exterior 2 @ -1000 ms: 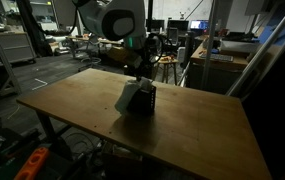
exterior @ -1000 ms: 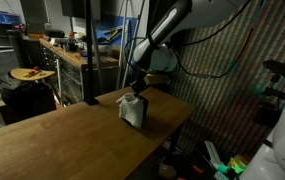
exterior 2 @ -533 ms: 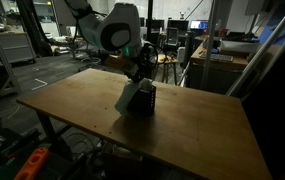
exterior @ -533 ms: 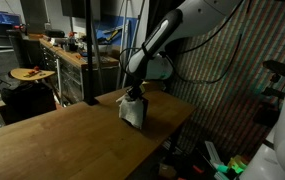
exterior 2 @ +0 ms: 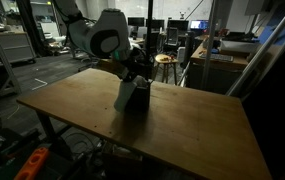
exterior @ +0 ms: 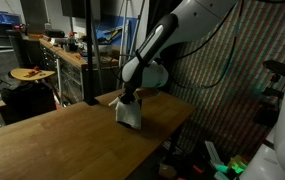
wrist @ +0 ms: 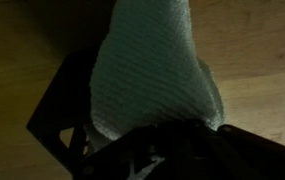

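Observation:
A pale ribbed cloth (wrist: 152,70) hangs draped over a black box-like object (wrist: 60,112) on the wooden table (exterior: 52,140). My gripper (wrist: 178,150) sits at the cloth's top, shut on a pinch of the fabric; its dark fingers fill the bottom of the wrist view. In both exterior views the cloth (exterior: 129,113) (exterior 2: 129,95) stands as a small peak under the gripper (exterior: 130,97) (exterior 2: 135,79), with the black object (exterior 2: 144,102) showing beside it. How much of the black object the cloth covers is hidden.
The cloth and box sit near the table's middle, well in from its edges. A workbench with clutter (exterior: 62,50) and a round stool (exterior 2: 164,60) stand beyond the table. A ribbed wall panel (exterior: 222,90) is behind the arm.
The arm has swung lower and sideways over the table, carrying the gripped top of the cloth a little with it. The jaws stayed shut.

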Motion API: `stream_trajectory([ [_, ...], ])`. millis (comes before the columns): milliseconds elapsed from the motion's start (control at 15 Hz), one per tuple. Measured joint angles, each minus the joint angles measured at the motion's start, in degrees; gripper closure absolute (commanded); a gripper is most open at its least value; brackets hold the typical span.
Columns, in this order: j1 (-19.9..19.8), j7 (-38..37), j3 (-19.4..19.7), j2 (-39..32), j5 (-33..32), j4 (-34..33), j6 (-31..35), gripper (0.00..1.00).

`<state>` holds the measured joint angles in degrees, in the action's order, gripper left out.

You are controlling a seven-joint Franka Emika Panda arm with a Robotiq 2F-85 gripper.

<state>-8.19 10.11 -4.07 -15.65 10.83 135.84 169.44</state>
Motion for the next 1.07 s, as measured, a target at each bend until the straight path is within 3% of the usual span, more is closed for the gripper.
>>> stream_trajectory([
  [533,-4.9,4.8,-4.5,0.2,4.6,0.8,0.8,0.97],
  [1067,-6.5,5.9,-3.0,4.3,2.8,1.1,0.5,0.96],
])
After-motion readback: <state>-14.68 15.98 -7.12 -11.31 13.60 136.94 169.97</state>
